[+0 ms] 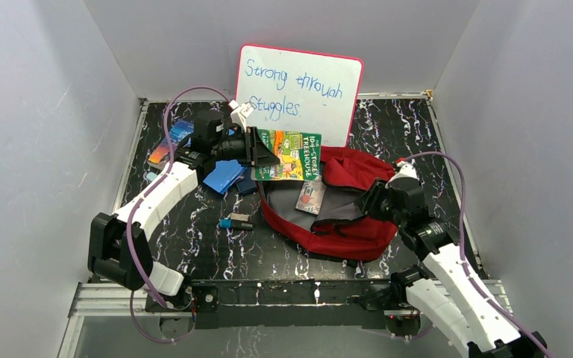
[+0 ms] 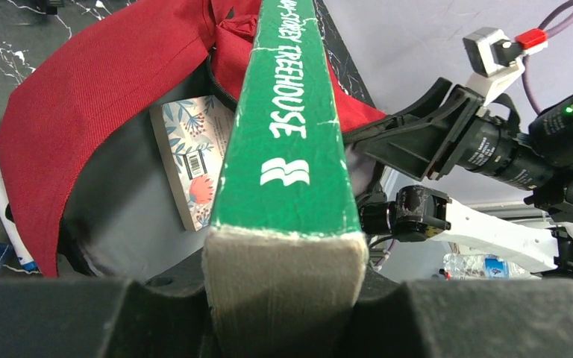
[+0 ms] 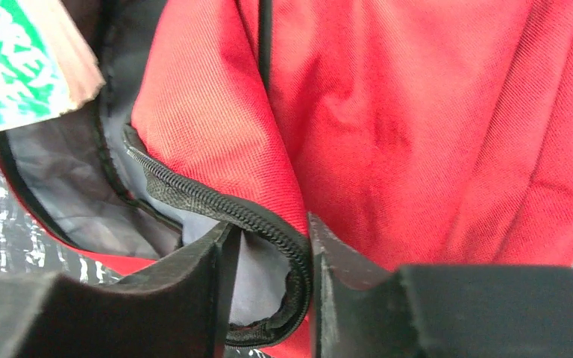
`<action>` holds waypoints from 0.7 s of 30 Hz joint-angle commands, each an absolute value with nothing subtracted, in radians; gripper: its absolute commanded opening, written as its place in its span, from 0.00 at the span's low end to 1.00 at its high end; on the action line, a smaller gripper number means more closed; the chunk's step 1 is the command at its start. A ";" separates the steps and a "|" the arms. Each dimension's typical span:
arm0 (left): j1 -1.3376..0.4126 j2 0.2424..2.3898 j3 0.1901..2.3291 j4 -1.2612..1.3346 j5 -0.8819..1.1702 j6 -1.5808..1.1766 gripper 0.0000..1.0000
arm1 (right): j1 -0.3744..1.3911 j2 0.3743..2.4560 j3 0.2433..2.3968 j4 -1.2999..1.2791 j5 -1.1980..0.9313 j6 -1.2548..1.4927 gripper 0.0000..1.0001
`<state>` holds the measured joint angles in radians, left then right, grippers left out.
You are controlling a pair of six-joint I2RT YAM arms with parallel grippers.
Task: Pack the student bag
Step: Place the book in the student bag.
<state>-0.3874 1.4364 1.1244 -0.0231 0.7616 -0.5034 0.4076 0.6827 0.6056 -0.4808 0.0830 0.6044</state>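
The right arm (image 1: 448,268) reaches in from the near edge of the tabletop (image 1: 194,250) to the near right side of the student bag (image 1: 351,233). The right jaws are partly open and closing on the bag's black zipper rim (image 3: 216,205), with red fabric (image 3: 418,112) bunched just beyond and grey lining showing inside the opening.

The bag lies on the dark marbled tabletop, right of the middle, with its mouth gaping and the grey lining exposed (image 2: 112,216). To the left of the bag, apart from it, a small black and blue item (image 1: 236,221) lies on the tabletop; what it is cannot be told.

Inside the bag, against the lining, rests a small patterned notebook (image 1: 310,196) with a barcode on its cover (image 2: 194,160).

Above the bag's far left rim, the left arm (image 1: 157,198) stretches across, and the left jaws are clamped on a green paperback (image 1: 289,155) with "TREEHOUSE" on its spine (image 2: 291,127). The book is off the tabletop, its far end over the bag's opening; its corner shows in the right wrist view (image 3: 7,67).

Left of the bag, under that arm, lies a blue case (image 1: 222,177), and farther left a blue and orange book (image 1: 170,142). Behind the bag a whiteboard (image 1: 298,93) with blue handwriting stands against the back wall.
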 commanded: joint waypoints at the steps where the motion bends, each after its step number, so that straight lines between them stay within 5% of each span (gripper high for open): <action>1: -0.387 1.397 1.137 0.006 0.782 -0.483 0.00 | 0.405 0.626 0.600 -0.370 0.071 0.610 0.37; 8: -0.387 1.382 1.172 -0.139 0.739 -0.457 0.00 | 0.404 0.636 0.702 -0.414 0.112 0.578 0.00; 21: -0.387 1.416 1.198 -0.243 0.722 -0.482 0.00 | 0.406 0.748 0.961 -0.389 0.068 0.555 0.00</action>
<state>-0.3874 1.4364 1.1397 -0.2649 0.6880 -0.4656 0.4080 0.7441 0.8921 -0.4679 0.0795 0.5655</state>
